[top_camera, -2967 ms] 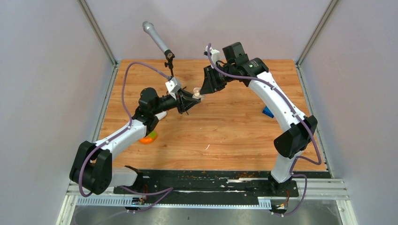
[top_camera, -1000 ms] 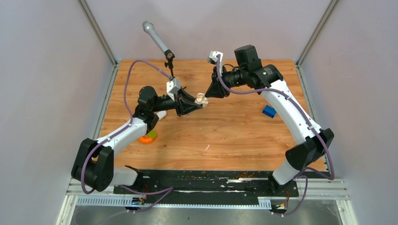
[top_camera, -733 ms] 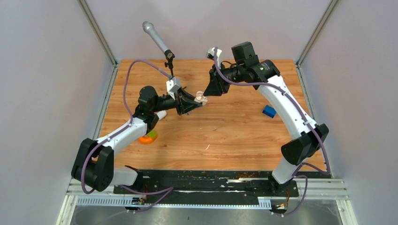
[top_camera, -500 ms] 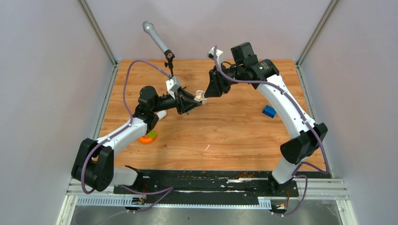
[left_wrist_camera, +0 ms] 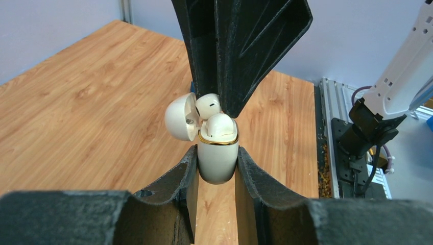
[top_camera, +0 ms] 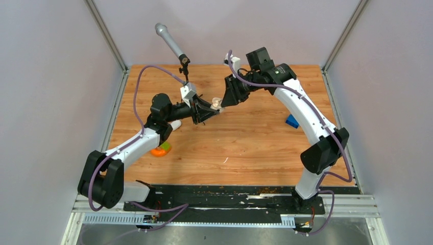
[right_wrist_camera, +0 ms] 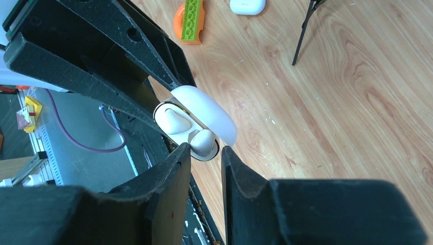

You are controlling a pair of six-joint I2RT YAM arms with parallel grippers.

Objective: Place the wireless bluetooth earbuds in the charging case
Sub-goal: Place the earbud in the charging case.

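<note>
Clearly, the left gripper [left_wrist_camera: 217, 155] is clamped on the smooth white oval plastic charging case [left_wrist_camera: 218, 164], held aloft with its hinged lid [left_wrist_camera: 179, 116] open. One tiny glossy white earbud [left_wrist_camera: 219, 126] sits in the case's mouth. A second earbud [left_wrist_camera: 208, 105] lies just above it at the nearly closed tips of the right gripper [right_wrist_camera: 206, 149], though whether they pinch it cannot be told.
</note>
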